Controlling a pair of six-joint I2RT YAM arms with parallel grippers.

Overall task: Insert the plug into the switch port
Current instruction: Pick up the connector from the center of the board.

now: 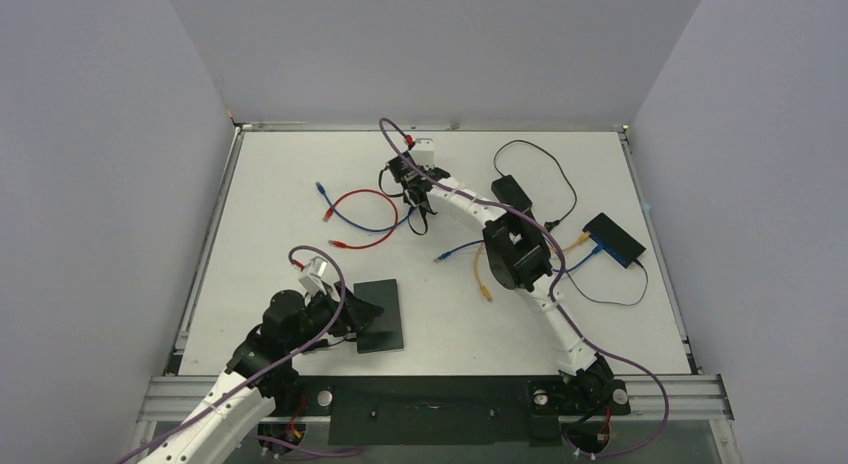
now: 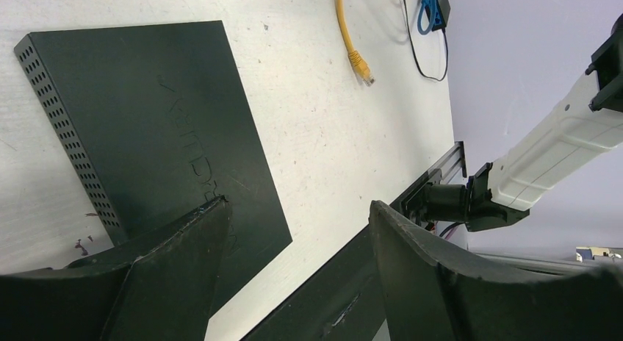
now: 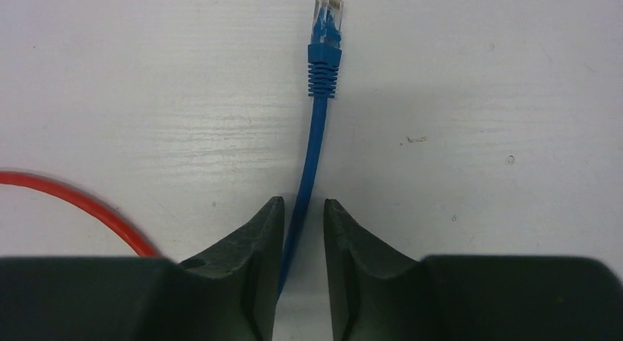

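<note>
The blue cable (image 3: 312,157) is running down between the fingers of the right gripper (image 3: 303,205), its lower stretch vanishing behind them; whether they are pinching it is not showing. The red cable (image 3: 73,198) is running off the left edge and under a finger. The left gripper (image 2: 297,205) is covering a corner of the black box (image 2: 161,120). From above, the ports of the switch (image 1: 614,238) are looking too small to tell.
</note>
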